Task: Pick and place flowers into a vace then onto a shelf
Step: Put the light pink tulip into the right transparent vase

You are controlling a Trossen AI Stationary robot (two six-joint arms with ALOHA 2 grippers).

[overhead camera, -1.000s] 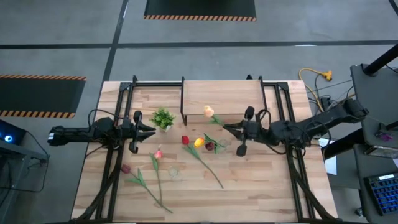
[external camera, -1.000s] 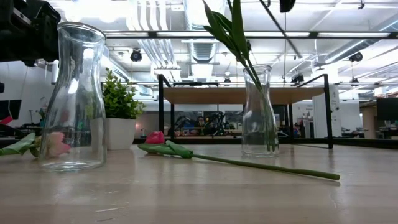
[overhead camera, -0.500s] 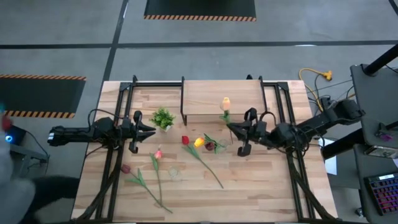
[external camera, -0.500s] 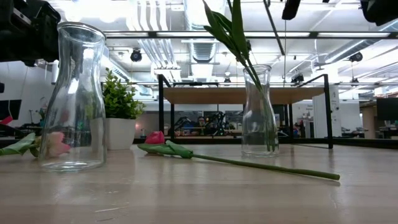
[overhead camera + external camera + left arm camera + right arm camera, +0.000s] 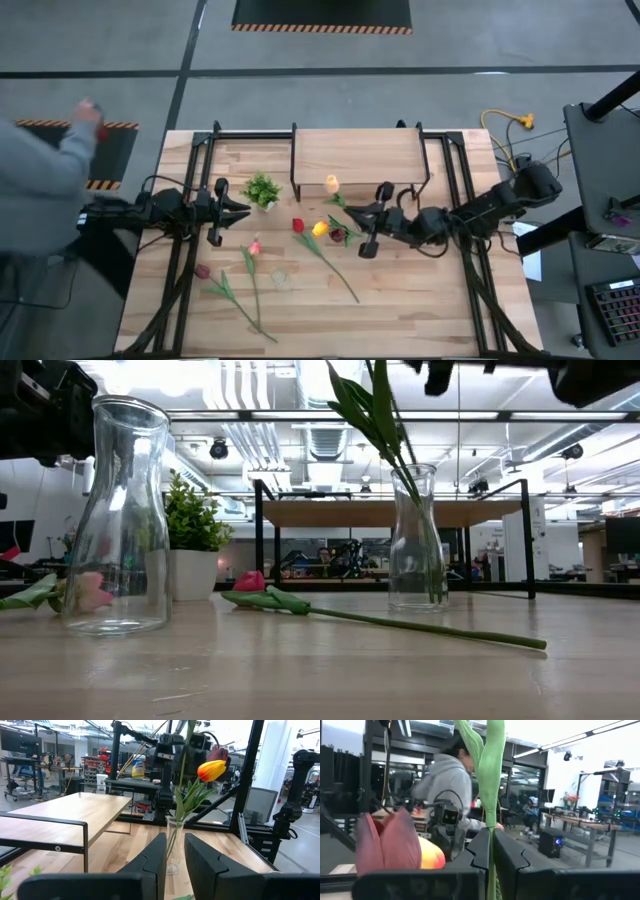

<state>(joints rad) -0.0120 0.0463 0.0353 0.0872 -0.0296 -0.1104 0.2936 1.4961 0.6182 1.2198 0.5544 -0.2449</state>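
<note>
The peach tulip [image 5: 332, 183] sits just right of centre in the high view, its green stem [image 5: 491, 795] pinched between the fully closed fingers of the right gripper [image 5: 366, 218], beside the vase [image 5: 415, 538] that already carries yellow and maroon tulips [image 5: 212, 769]. Other tulips [image 5: 240, 290] lie flat in the lower-left part of the table [image 5: 420, 290]. The shelf [image 5: 355, 157] stands at upper centre. The left gripper [image 5: 222, 211], fingers narrowly parted and empty, waits at centre left near the small potted plant [image 5: 262, 189]. A person in a grey hoodie [image 5: 35, 195] stands at the left edge.
</note>
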